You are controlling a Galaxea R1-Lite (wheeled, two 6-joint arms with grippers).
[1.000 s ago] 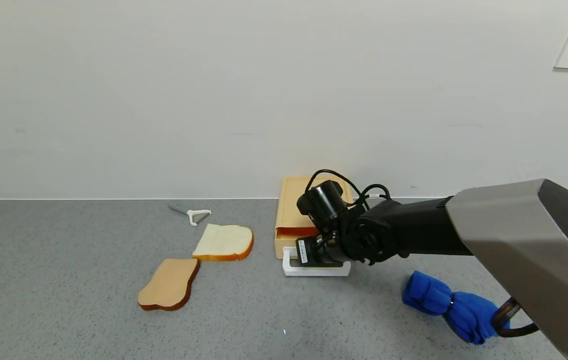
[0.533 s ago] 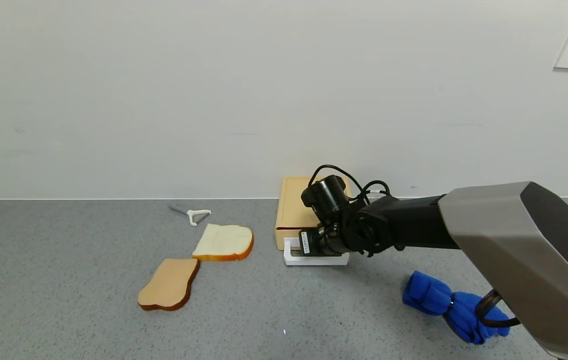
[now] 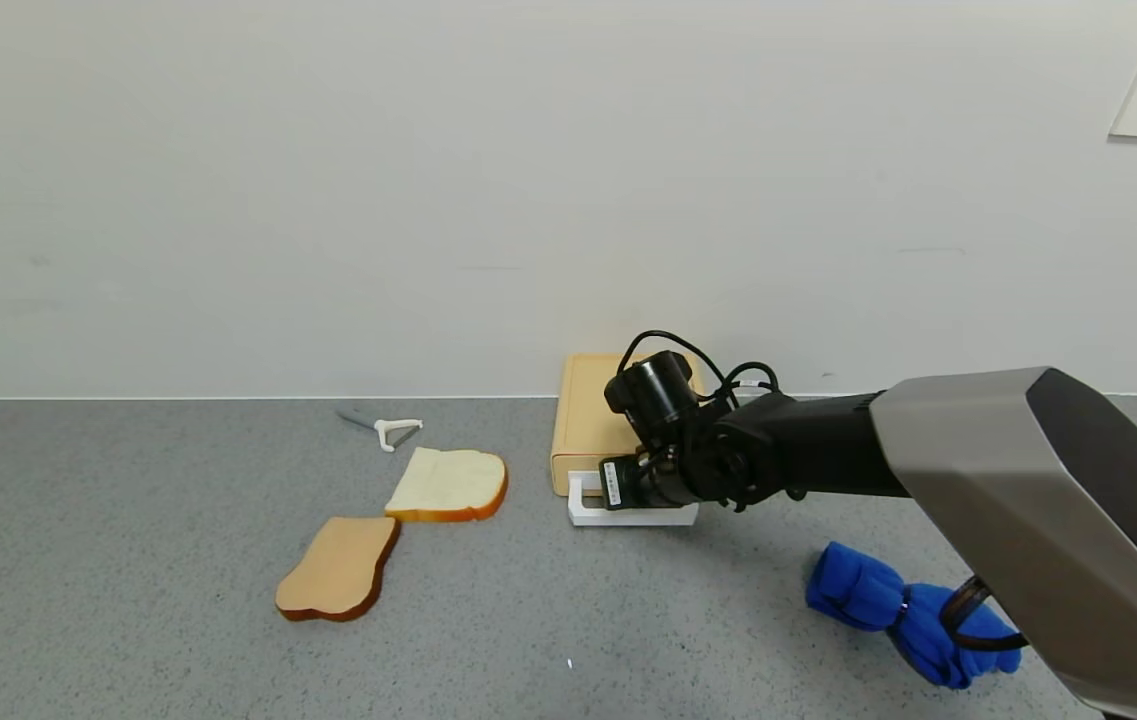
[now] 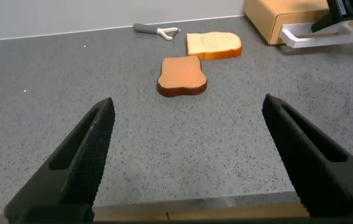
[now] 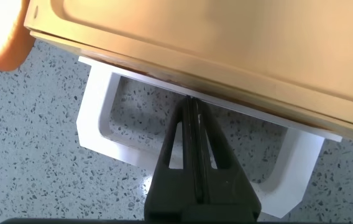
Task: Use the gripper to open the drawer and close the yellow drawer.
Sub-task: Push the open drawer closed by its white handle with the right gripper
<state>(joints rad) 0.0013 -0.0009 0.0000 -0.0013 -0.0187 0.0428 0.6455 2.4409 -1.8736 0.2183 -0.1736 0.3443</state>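
The yellow drawer (image 3: pixel 583 420) is a flat tan box case by the wall, its tray pushed in flush with the case front. Its white loop handle (image 3: pixel 580 512) sticks out toward me. My right gripper (image 3: pixel 633 490) is at the handle. In the right wrist view the right gripper (image 5: pixel 192 104) is shut, fingers pressed together, reaching over the handle's bar (image 5: pixel 111 142) into the loop, with its tips against the drawer front (image 5: pixel 226 37). My left gripper (image 4: pixel 189 106) is open and empty, well above the counter, far from the drawer (image 4: pixel 276 15).
Two bread slices (image 3: pixel 448 483) (image 3: pixel 340 567) and a white peeler (image 3: pixel 390 430) lie left of the drawer. A blue cloth (image 3: pixel 903 612) lies at the front right under my right arm. The wall runs close behind the drawer case.
The tray stood partly pulled out one second ago; it has slid back into the case. My right gripper and the handle moved toward the wall.
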